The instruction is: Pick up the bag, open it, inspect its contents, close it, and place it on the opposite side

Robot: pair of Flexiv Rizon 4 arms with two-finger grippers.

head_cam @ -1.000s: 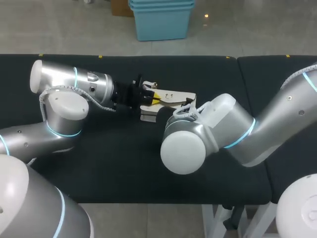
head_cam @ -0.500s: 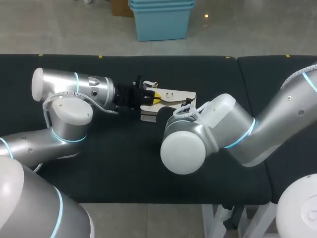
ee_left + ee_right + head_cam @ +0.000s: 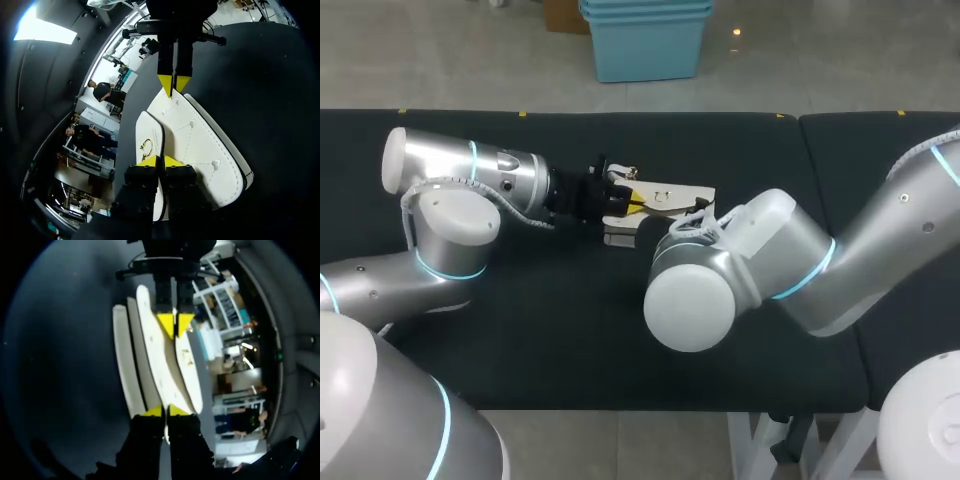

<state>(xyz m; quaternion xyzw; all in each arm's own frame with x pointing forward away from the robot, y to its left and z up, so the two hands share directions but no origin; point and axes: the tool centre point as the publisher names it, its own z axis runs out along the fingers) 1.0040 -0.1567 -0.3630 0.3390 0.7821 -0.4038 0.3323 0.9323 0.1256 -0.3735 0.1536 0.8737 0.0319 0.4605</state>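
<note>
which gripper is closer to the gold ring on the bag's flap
Left. The left gripper is shut on the bag right beside the gold ring. The right gripper is shut on the bag's far end, apart from the ring.

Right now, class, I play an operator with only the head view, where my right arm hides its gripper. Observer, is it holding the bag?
Observer: Yes; the left wrist view shows the right gripper shut on the bag's far end.
Operator: And the other arm?
Observer: The left gripper is shut on the bag's opposite end.
Operator: Any fastening?
Observer: A gold ring clasp lies on the narrower flap beside the left gripper.
</note>
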